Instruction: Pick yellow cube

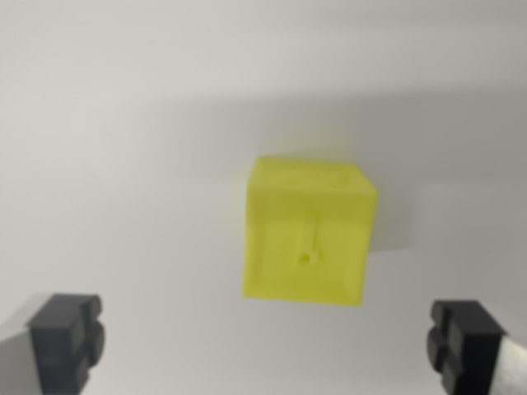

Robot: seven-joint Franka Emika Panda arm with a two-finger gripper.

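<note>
Place: cannot tell for sure; looks like a lab or test bench
Surface: plain white table, bare and evenly lit
Object: one plastic yellow cube, like a test piece

Below me lies a plain white table, matte and unmarked, filling the whole wrist view; none of its edges or corners show. One thing rests directly on it: the yellow cube (slightly blurred, with a small hole in its near face), which casts a soft grey shadow on the table.
</note>
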